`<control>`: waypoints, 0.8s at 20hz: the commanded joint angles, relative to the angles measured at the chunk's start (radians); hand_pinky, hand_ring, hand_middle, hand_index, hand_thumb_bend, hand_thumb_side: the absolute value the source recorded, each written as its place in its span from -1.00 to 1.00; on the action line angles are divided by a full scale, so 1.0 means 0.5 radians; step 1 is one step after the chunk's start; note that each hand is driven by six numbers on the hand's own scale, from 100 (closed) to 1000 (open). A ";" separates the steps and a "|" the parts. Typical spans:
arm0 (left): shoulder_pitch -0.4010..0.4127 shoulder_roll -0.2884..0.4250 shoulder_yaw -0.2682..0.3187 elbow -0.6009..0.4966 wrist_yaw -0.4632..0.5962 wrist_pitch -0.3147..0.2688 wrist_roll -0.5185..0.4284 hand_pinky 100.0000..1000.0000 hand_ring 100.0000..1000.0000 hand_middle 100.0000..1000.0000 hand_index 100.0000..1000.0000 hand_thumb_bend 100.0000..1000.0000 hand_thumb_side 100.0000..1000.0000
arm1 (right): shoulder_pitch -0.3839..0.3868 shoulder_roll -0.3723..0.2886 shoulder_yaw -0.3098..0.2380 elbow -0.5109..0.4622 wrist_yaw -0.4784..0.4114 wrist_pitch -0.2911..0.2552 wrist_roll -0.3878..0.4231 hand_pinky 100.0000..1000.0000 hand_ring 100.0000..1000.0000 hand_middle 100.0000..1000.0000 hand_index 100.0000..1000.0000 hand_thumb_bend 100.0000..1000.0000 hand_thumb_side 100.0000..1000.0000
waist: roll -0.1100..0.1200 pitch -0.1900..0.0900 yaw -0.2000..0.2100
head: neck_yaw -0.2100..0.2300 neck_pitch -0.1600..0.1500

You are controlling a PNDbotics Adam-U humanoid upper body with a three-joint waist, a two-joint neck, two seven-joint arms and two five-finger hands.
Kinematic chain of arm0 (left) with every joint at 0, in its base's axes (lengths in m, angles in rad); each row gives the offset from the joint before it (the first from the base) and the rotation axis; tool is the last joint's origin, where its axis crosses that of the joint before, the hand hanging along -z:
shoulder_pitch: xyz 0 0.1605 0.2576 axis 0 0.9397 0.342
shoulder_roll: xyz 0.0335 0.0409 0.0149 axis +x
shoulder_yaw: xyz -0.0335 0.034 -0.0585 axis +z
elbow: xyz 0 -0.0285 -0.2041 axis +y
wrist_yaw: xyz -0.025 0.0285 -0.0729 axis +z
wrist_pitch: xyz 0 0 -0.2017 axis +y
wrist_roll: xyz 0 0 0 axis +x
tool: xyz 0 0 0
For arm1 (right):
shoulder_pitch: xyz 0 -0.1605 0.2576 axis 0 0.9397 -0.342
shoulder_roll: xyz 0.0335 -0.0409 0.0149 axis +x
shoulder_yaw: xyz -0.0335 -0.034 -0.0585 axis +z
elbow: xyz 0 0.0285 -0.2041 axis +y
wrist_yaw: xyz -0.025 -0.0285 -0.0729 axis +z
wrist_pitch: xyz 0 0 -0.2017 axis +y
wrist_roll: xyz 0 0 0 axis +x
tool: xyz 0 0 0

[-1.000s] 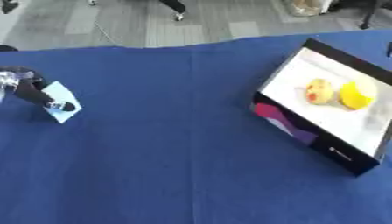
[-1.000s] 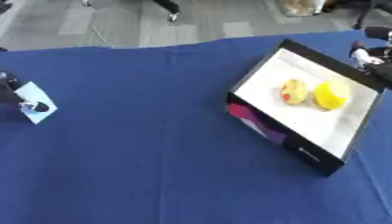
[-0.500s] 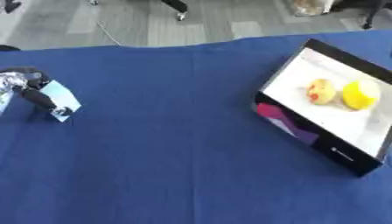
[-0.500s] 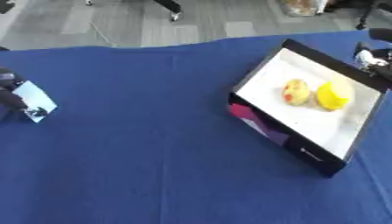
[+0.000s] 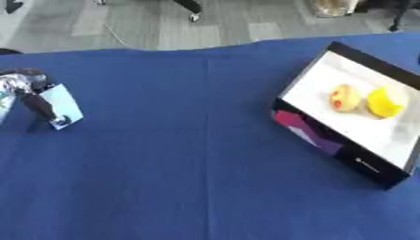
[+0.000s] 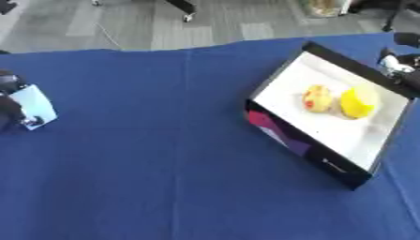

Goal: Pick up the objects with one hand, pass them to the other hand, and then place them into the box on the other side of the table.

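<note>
At the left edge of the table, dark fingers lie across the face of a pale blue card-like object, apparently pinching it, though the far side of the grip is hidden. They belong to the left hand, whose silver and black body shows just above and to the left of the object. The object sits tilted, its lower corner close to or on the blue tablecloth; whether it is lifted clear I cannot tell.

Well apart on the right stands the box, black-walled with a white inside, already holding a reddish-yellow round item beside a yellow item.

Parts of the right hand show past the box's far rim; its fingers cannot be made out.

This looks like the pick-up step. Next the left hand would need to carry the object toward mid-table for the right hand to take.
</note>
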 commanded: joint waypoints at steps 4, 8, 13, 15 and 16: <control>-0.022 0.131 -0.029 -0.329 0.188 0.048 0.053 0.72 0.52 0.31 0.04 -0.74 -0.95 | -0.010 -0.075 -0.038 -0.014 -0.011 -0.015 -0.003 0.73 0.56 0.81 0.76 -1.00 -0.23 | 0.014 -0.048 0.010 | -0.034 0.006; 0.009 0.156 -0.060 -0.497 0.296 0.084 0.087 0.70 0.49 0.29 0.05 -0.81 -0.96 | -0.005 -0.083 -0.042 -0.019 -0.020 -0.018 -0.007 0.73 0.56 0.81 0.76 -1.00 -0.24 | 0.010 -0.058 0.014 | -0.055 0.013; 0.074 0.179 -0.103 -0.733 0.427 0.113 0.194 0.65 0.46 0.28 0.05 -0.89 -0.98 | -0.007 -0.090 -0.048 -0.030 -0.040 -0.024 -0.015 0.73 0.56 0.81 0.76 -1.00 -0.25 | 0.004 -0.071 0.025 | -0.073 0.019; 0.107 0.180 -0.120 -0.824 0.480 0.121 0.255 0.64 0.45 0.27 0.04 -0.94 -0.99 | -0.016 -0.092 -0.051 -0.041 -0.054 -0.029 -0.019 0.73 0.56 0.81 0.76 -1.00 -0.26 | 0.000 -0.076 0.029 | -0.083 0.020; 0.127 0.178 -0.128 -0.871 0.514 0.121 0.288 0.62 0.44 0.26 0.04 -0.98 -0.99 | -0.025 -0.093 -0.053 -0.048 -0.066 -0.031 -0.023 0.73 0.56 0.81 0.77 -1.00 -0.27 | -0.002 -0.079 0.031 | -0.089 0.021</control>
